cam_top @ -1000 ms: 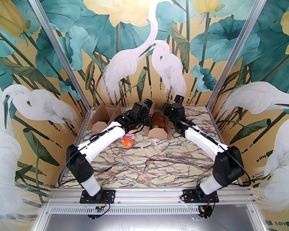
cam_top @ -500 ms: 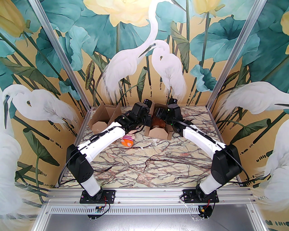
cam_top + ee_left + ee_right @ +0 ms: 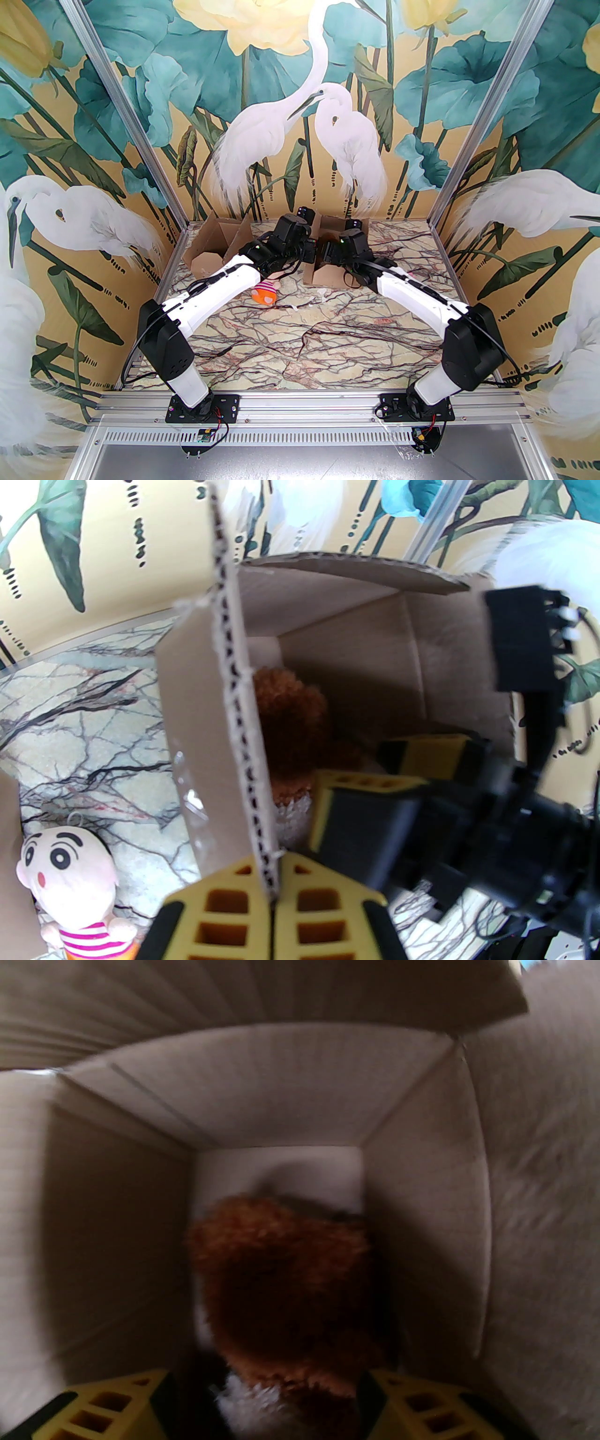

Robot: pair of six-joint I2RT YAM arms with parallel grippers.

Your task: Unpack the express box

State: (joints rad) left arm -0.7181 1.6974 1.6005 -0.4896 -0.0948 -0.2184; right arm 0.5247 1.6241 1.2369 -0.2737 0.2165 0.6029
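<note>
— Cardboard between the yellow fingers (image 3: 309,902): is the left claw (image 3: 271,873) pressed together on the express box (image 3: 201,742)?

— Yes. In the left wrist view its two fingers are clamped on the edge of a flap (image 3: 234,691) at the left side of the box, one finger on each face of it. The box stands open at the far part of the marble tabletop (image 3: 300,337), close to the back wall, and both arms reach to it.

— And the right claw (image 3: 276,1400)?

— It is down inside the box. Its fingers (image 3: 108,1405) stand apart, and the lower part of a brown plush toy (image 3: 281,1278) lies between them. The picture is blurred there, so I cannot tell if the pads touch the fur.

— Where exactly is the plush toy?

— Deep in the box, with a white surface showing beyond it. In the left wrist view it shows behind the held flap, and the right claw is just beside it.

— Is anything outside the box?

— A small doll (image 3: 265,294) in a pink striped shirt lies on the tabletop, near the left side of the box and partly under the left arm. A second cardboard box (image 3: 211,253), also open, stands further left, near the wall.
</note>
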